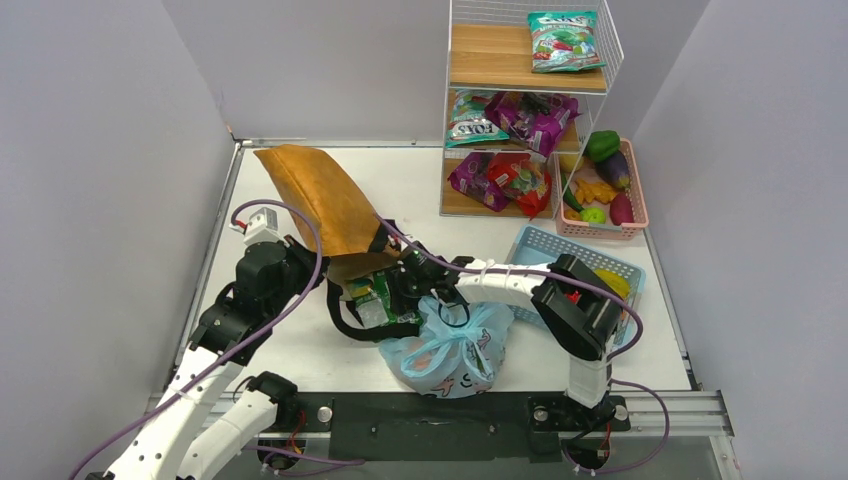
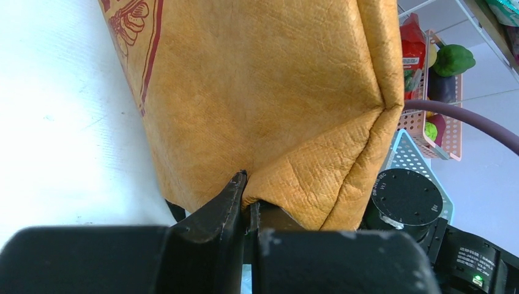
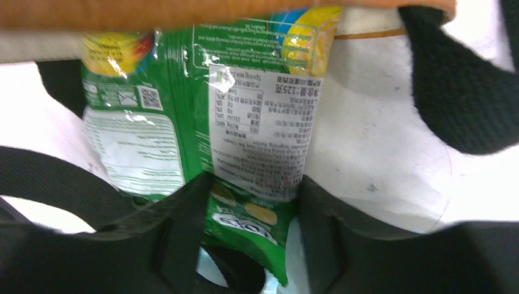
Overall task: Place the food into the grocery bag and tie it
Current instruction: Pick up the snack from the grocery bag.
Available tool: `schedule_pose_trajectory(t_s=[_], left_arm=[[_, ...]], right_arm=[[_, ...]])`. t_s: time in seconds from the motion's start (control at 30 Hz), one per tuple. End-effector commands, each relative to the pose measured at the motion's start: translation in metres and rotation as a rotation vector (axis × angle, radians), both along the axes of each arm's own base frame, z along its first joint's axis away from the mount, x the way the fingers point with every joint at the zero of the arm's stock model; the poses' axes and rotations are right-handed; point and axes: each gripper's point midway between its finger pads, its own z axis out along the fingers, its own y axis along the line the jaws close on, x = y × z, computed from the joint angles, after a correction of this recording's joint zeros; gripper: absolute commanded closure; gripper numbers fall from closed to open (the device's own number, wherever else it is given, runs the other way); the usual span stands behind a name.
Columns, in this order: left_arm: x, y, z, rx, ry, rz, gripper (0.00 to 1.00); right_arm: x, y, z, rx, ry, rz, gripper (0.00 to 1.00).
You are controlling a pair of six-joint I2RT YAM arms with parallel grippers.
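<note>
Left gripper [image 2: 248, 197] - claw pressed together, pinching a fold at the edge of the tan tote [image 2: 269, 92]. The tote is stiff, leathery and wrinkled, with red print. It slants up off the table [image 1: 640, 340], running from centre toward 10 o'clock, black straps at its mouth.

A green snack packet [image 3: 257, 122] of glossy foil with a white label sticks out of the tote mouth. Right gripper [image 3: 254, 196] is astride it - claw part spread, one finger at each edge of the packet. Can't tell if it grips.

Grocery bag [image 1: 450, 350] sits at 6 o'clock, near the front edge between the arm bases. It is thin, crinkly pale blue plastic with black line print, bulging and gathered at the top. Contents can't be made out.

Blue mesh basket [image 1: 545, 240] at 3 o'clock has something yellow inside. Wire shelf [image 1: 455, 100] at 1 o'clock holds shiny snack bags. Pink basket [image 1: 640, 215] at 2 o'clock holds the food [image 1: 603, 146]: a green pepper, a purple eggplant and smaller pieces.
</note>
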Motion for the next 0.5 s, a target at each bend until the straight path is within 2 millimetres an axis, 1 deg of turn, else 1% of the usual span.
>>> schedule_pose_trajectory(t_s=[0.0,0.03,0.1,0.17,0.27,0.37,0.4,0.43,0.47], left_arm=[[0.004,-0.005,0.011,-0.031,-0.038,-0.005,1.00],[0.004,-0.005,0.010,-0.031,-0.036,-0.005,1.00],[0.003,-0.004,0.009,-0.031,-0.033,-0.003,1.00],[0.003,-0.004,0.008,-0.034,-0.034,-0.001,1.00],[0.003,-0.005,0.010,-0.040,-0.036,0.000,1.00],[0.003,-0.005,0.010,-0.044,-0.036,0.001,1.00],[0.004,-0.005,0.010,-0.045,-0.038,0.003,1.00],[0.004,-0.005,0.010,-0.046,-0.037,0.004,1.00],[0.004,-0.005,0.010,-0.046,-0.037,0.005,1.00]], right_arm=[[0.015,0.009,-0.004,0.020,-0.022,-0.006,0.59],[0.016,0.008,-0.004,0.021,-0.021,-0.010,0.68],[0.018,0.006,0.000,0.021,-0.030,-0.020,0.77],[0.020,0.003,0.008,0.016,-0.049,-0.025,0.82],[0.023,0.000,0.024,0.015,-0.080,-0.019,0.86],[0.024,-0.006,0.049,0.017,-0.132,-0.017,0.91],[0.024,-0.007,0.054,0.016,-0.142,-0.015,0.91],[0.025,-0.009,0.064,0.018,-0.164,-0.014,0.92],[0.022,-0.011,0.068,0.011,-0.169,-0.007,0.92]])
